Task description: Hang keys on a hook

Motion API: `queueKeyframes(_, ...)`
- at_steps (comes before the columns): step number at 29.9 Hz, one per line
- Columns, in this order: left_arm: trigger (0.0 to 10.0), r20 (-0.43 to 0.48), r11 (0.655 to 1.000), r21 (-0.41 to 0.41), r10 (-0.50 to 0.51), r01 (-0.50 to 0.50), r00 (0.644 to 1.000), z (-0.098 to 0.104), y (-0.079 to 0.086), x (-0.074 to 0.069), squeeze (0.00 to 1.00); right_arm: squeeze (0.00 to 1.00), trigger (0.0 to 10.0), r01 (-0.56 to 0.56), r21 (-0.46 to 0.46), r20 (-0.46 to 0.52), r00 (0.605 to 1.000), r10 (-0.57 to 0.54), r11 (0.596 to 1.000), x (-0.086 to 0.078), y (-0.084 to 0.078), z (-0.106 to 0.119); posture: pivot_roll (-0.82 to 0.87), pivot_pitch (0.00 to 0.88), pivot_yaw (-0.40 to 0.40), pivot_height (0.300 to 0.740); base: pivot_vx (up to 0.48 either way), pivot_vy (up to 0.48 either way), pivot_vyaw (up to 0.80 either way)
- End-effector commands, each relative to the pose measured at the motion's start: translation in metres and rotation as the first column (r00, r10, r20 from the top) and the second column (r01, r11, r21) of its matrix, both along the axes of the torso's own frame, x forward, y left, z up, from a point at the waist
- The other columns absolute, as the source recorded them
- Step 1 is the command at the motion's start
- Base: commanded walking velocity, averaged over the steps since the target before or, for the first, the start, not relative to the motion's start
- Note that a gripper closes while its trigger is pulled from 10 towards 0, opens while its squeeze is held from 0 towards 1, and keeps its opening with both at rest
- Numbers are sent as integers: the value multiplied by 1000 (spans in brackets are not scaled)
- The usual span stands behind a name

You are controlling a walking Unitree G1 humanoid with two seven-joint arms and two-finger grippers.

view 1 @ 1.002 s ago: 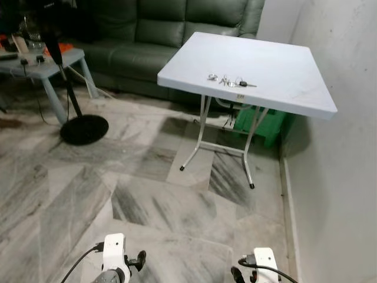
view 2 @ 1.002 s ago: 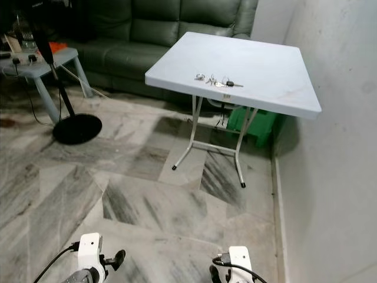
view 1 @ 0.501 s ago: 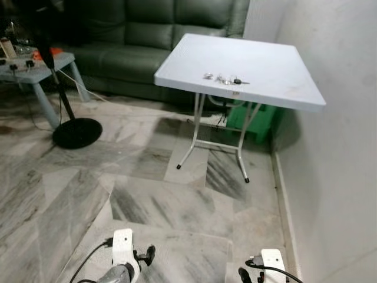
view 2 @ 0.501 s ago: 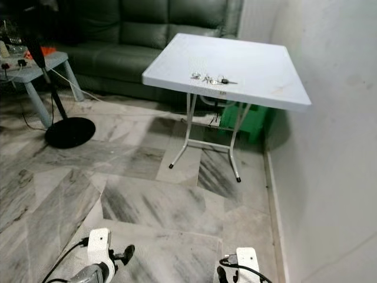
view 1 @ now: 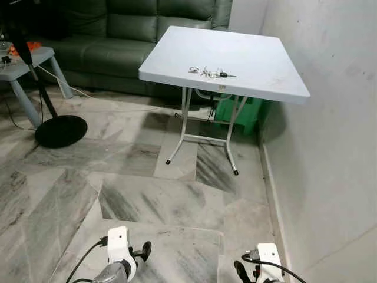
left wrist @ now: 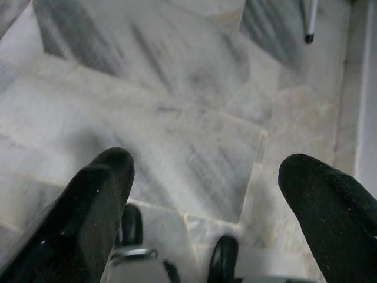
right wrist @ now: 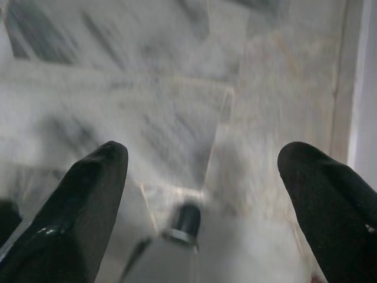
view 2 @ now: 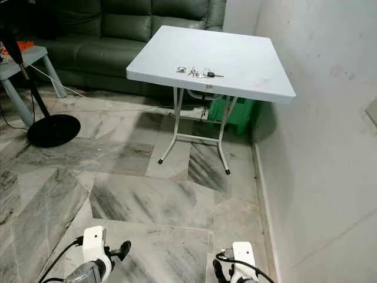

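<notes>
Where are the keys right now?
In the left eye view the keys lie on the white folding table, near its front edge, ahead by the right-hand wall.

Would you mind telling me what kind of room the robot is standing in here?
Most likely a home living room: a dark green sofa stands behind a white folding table holding keys, on a marble-tiled floor.

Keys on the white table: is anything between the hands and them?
Nothing visible stands in the way. The keys lie near the white table's front edge, across open marble floor. Left hand and right hand hang low, fingers apart, over that floor.
</notes>
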State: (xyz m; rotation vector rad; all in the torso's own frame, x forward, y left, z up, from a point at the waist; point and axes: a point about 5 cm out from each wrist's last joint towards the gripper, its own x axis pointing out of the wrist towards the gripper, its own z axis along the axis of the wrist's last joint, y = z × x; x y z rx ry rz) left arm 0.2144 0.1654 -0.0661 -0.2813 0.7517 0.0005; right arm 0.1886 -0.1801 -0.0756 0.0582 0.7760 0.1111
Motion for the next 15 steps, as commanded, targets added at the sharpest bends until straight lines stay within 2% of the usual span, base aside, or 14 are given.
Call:
queueKeyframes(1,10000,81,1000,-9,-23,24,996,11,-1,15,0,0,10000,19,21,76,997,-21,1000,13,-2,9,39,0,-81,740,0,0,0)
queueKeyframes(4,10000,123,999,-13,-33,34,992,17,0,22,0,0,10000,19,29,110,994,-22,999,20,-2,14,41,0,-79,740,0,0,0)
queueKeyframes(6,10000,192,999,-11,-45,48,980,27,1,34,0,0,10000,16,44,182,983,-24,999,32,-3,23,41,0,-77,740,0,0,0)
queueKeyframes(10,10000,258,998,-21,-47,55,965,36,0,44,0,0,10000,10,55,257,966,-23,998,42,-4,33,41,0,-74,740,0,0,0)
queueKeyframes(15,10000,392,996,-11,-75,86,917,53,-6,56,0,0,10000,1,36,412,911,-15,999,54,-4,50,32,0,-66,740,0,0,0)
